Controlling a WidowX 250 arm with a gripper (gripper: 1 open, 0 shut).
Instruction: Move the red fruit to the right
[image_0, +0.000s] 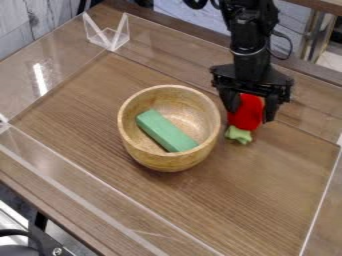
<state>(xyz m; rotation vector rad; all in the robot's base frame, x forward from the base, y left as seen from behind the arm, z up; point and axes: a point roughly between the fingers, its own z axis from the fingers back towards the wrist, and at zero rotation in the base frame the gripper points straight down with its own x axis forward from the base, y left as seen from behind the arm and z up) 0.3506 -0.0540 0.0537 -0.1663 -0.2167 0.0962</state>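
Observation:
The red fruit (247, 113) lies on the wooden table just right of the bowl, its green leafy top (239, 135) pointing toward the near edge. My black gripper (251, 103) comes down from above and stands open, its two fingers (222, 103) straddling the upper part of the fruit. The fruit rests on the table; the fingers sit on either side of it without visibly pressing it.
A wooden bowl (187, 150) holding a flat green block (166, 129) stands left of the fruit. Clear acrylic walls (54, 70) ring the table, with a clear stand (106, 33) at the back left. Bare tabletop lies right of the fruit.

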